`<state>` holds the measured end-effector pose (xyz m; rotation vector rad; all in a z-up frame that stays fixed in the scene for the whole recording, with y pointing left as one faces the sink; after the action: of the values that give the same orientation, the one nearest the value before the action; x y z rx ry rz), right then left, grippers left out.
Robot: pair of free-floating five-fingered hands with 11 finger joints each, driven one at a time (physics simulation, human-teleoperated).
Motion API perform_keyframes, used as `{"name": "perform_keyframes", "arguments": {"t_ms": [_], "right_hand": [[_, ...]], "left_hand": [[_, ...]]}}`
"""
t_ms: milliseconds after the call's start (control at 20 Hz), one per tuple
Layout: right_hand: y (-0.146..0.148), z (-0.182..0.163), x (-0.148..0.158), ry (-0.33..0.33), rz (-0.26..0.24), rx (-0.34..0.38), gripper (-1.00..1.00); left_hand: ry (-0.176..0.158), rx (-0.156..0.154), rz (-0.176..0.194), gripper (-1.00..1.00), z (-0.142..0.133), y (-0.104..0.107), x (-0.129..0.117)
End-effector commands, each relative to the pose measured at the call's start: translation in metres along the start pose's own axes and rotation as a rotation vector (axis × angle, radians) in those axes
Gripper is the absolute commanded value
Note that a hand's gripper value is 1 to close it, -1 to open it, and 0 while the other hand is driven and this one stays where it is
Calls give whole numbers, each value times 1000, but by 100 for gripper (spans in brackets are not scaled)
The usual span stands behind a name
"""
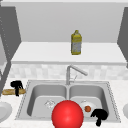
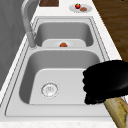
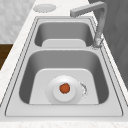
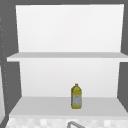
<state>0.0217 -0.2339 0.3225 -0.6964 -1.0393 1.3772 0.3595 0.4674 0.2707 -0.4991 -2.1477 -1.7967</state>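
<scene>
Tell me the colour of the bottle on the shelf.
Yellow, with a pale label; the bottle shows best in the upper view.

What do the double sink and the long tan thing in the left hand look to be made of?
The double sink looks like brushed steel: grey with a dull sheen. The long tan thing held by the left hand looks like crusty bread, perhaps a baguette: matte brown with a paler, rough top.
</scene>
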Motion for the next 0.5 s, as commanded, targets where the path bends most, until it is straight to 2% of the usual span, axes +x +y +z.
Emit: {"name": "perform_keyframes", "arguments": {"t_ms": [0, 200, 450], "right_hand": [[0, 0, 0, 0, 0, 0, 0], [0, 0, 0, 0, 0, 0, 0], [0, 0, 0, 0, 0, 0, 0]], "left_hand": [[-2, -1, -12, 100, -31, -2, -1], [1, 1, -1, 100, -62, -10, -4], [8, 0, -15, 100, -100, -27, -13]]}}
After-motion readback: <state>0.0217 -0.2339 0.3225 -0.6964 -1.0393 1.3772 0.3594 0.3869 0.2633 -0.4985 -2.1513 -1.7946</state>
